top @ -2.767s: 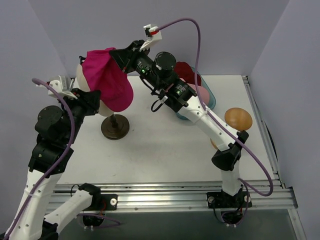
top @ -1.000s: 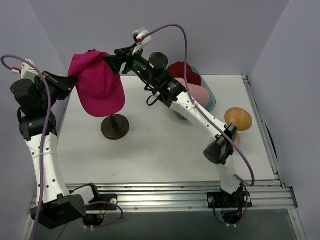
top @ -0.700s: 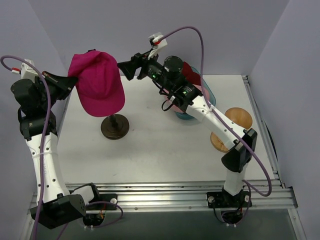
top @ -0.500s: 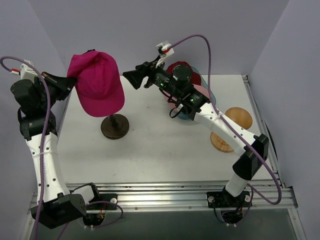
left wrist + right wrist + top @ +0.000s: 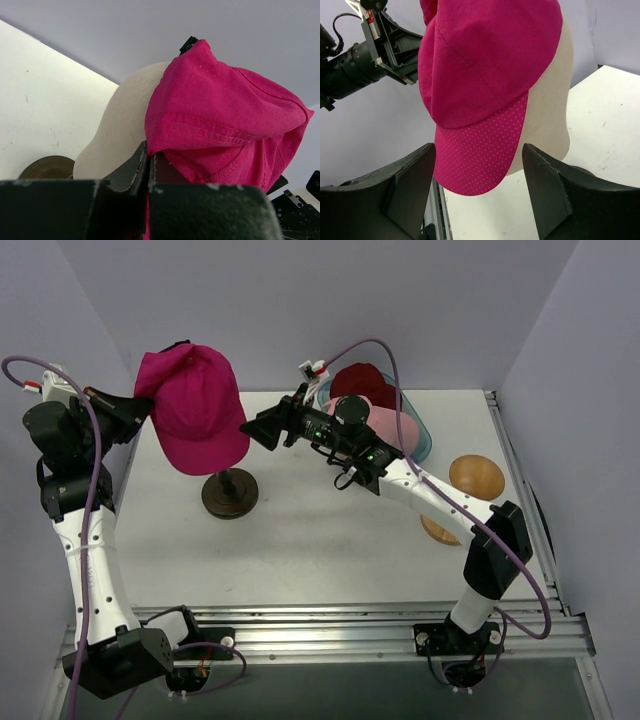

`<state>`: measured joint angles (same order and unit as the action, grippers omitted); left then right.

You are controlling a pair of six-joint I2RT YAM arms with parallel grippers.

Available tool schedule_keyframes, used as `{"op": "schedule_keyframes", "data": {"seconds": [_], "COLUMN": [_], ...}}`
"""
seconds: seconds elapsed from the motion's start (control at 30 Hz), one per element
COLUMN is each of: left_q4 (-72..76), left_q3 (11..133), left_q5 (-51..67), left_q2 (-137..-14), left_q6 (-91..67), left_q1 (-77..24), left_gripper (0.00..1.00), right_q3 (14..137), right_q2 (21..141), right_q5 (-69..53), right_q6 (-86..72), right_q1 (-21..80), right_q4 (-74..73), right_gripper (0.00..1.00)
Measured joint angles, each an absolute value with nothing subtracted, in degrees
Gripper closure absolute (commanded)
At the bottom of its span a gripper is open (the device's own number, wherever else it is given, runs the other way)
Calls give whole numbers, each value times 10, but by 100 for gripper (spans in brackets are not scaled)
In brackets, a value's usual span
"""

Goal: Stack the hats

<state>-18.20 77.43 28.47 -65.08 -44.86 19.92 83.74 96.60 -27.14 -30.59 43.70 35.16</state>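
Magenta perforated fabric is draped over the cream head form [image 5: 547,115]: the magenta cap [image 5: 195,410] is seated there, above a dark round stand [image 5: 230,492] on the bench [image 5: 300,530]. The cap's rear hem is pinched by the left gripper [image 5: 148,150], whose jaws are pressed together on the cloth, probably so that the crown is kept pulled down over the form. The right gripper [image 5: 247,427] is held just in front of the peak, its jaws spread apart and nothing caught between them, so the cap's front is left free to settle. Behind the right gripper, alongside its arm, a dark red hat [image 5: 362,385] and a pale pink hat [image 5: 390,425] are kept in the teal tray [image 5: 424,443], apparently waiting to be stacked.
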Motion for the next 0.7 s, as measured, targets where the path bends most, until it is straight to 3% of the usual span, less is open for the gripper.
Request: {"op": "schedule_keyframes", "data": {"seconds": [0.7], "left_q4": [-181], "left_q3": [763], "left_q5": [280], "left_q2": [-646], "left_q6": [-448], "left_q1": [200], "left_gripper": [96], "right_q3": [801], "right_q2": [1011], "right_q5": [-314], "right_q6": [-363], "right_q1": [442], "right_q4": [435], "right_gripper": [39]}}
